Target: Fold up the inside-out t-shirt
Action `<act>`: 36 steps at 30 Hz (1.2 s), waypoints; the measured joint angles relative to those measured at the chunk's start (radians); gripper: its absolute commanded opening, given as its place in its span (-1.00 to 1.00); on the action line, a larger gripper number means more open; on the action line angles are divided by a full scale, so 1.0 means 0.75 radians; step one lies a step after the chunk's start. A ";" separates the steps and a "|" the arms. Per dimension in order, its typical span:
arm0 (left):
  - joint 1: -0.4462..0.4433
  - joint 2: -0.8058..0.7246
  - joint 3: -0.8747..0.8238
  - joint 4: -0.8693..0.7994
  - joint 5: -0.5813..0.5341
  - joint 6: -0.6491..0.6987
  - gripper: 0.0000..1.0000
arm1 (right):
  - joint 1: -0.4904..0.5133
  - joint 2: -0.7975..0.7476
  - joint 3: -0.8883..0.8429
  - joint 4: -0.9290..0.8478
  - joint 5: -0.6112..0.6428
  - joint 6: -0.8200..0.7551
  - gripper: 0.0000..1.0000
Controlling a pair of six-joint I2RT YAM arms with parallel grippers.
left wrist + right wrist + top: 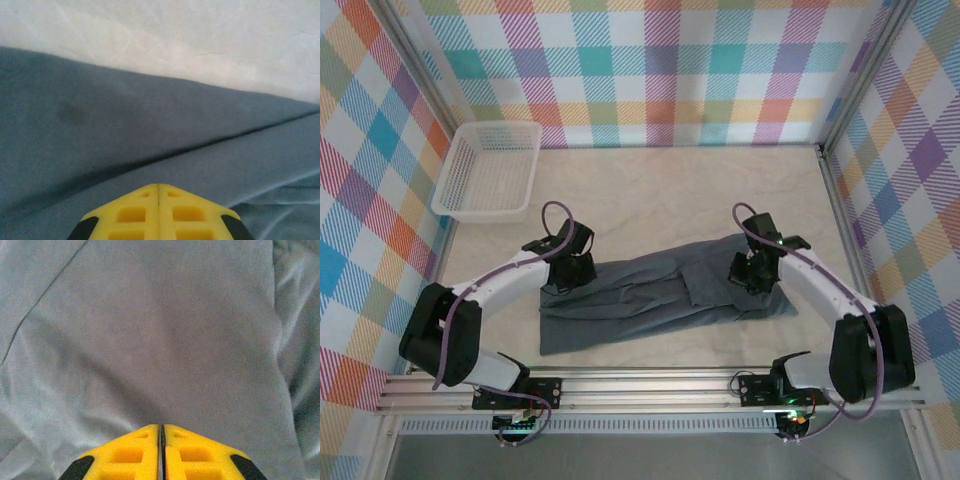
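The inside-out t-shirt [660, 295], dark slate-grey, lies as a long band across the table's near half. My left gripper [570, 272] sits at the shirt's upper left edge. In the left wrist view its yellow fingertips [158, 186] meet with no gap, resting on smooth fabric [150, 125] beside a dark crease. My right gripper [752, 272] is above the shirt's right part. In the right wrist view its tips [161, 426] stand together with only a thin slit, and a ridge of cloth [165, 340] runs towards them.
A white lattice basket [488, 168] stands at the back left. Bare beige table [680, 190] stretches behind the shirt, seen too in the left wrist view as the table surface [175, 35]. Checked walls close in three sides; a metal rail [650, 388] runs along the near edge.
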 measured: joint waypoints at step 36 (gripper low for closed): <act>0.092 1.583 2.039 -0.050 0.234 0.002 -0.87 | 0.783 0.678 0.438 0.069 -0.442 -0.041 -0.71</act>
